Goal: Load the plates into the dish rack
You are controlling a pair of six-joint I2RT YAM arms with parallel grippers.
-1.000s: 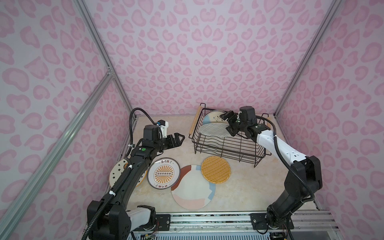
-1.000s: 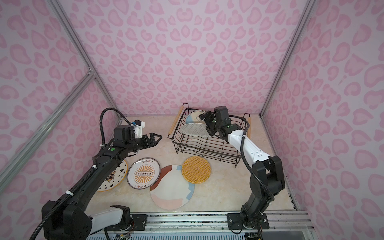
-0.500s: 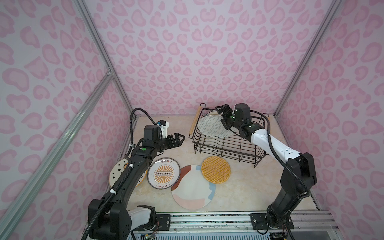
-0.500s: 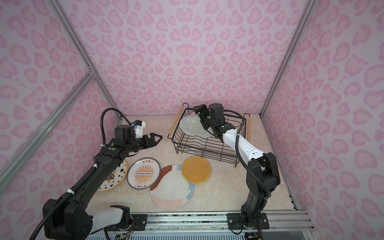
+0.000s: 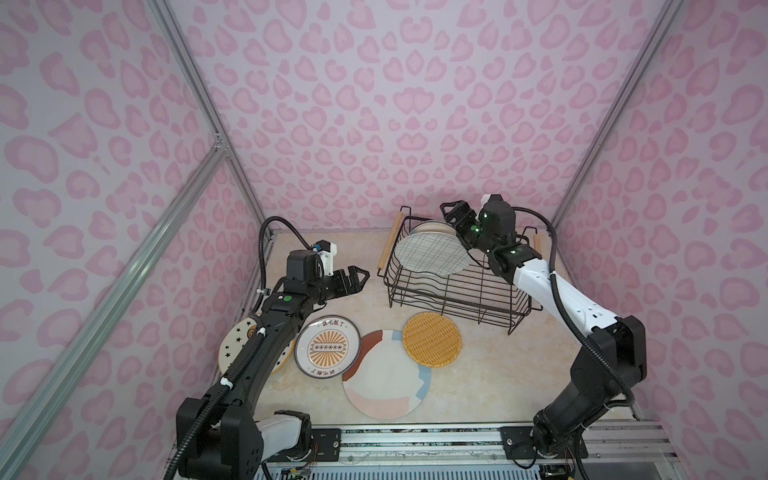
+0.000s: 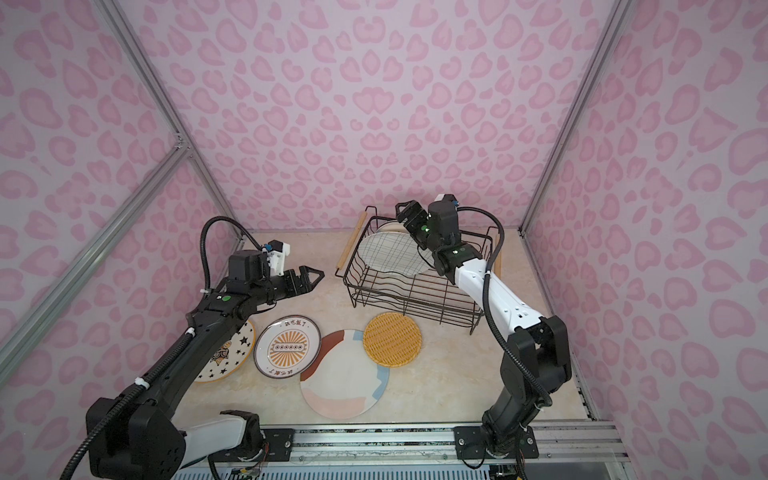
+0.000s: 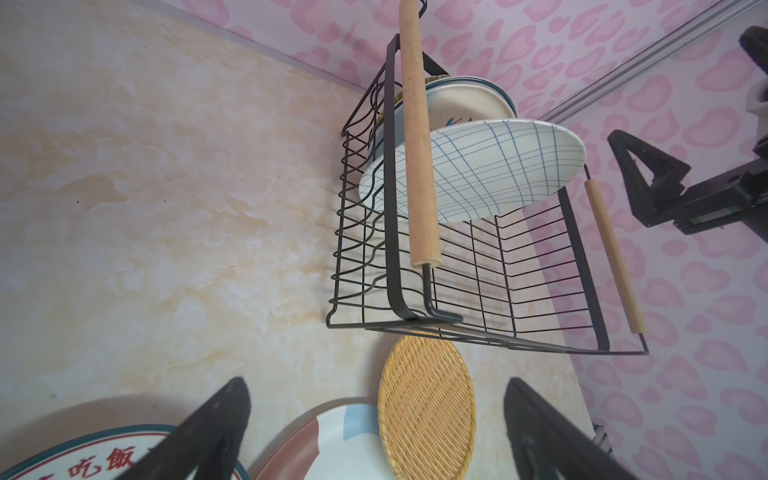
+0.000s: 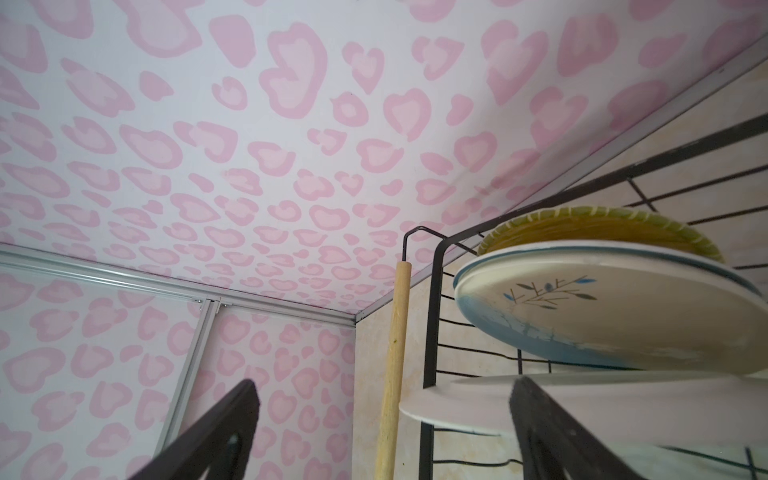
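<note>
Noted rack (image 5: 457,297) right of centre in both top views, near back wall. Counted three plates inside: green plate (image 8: 598,226) and blue plate (image 8: 602,307) on edge at far end, grid plate (image 5: 430,253) in front, tilted well back toward those two rather than upright. Probably propped, not yet seated in a wire slot.

Found right gripper (image 5: 454,212) over rack's far edge, just beside grid plate's upper rim. Jaws spread, pinching nothing. Position suits a nudge upright or a pull-away.

Found left gripper (image 5: 360,276) left of rack above bare table, spread wide, empty. Seemingly parked clear of the other arm.

Lying flat across lower middle of frame: star plate (image 5: 235,345), sunburst plate (image 5: 327,347), pastel plate (image 5: 384,378), orange plate (image 5: 432,338), last overlapping pastel's edge. Three in, four out.
</note>
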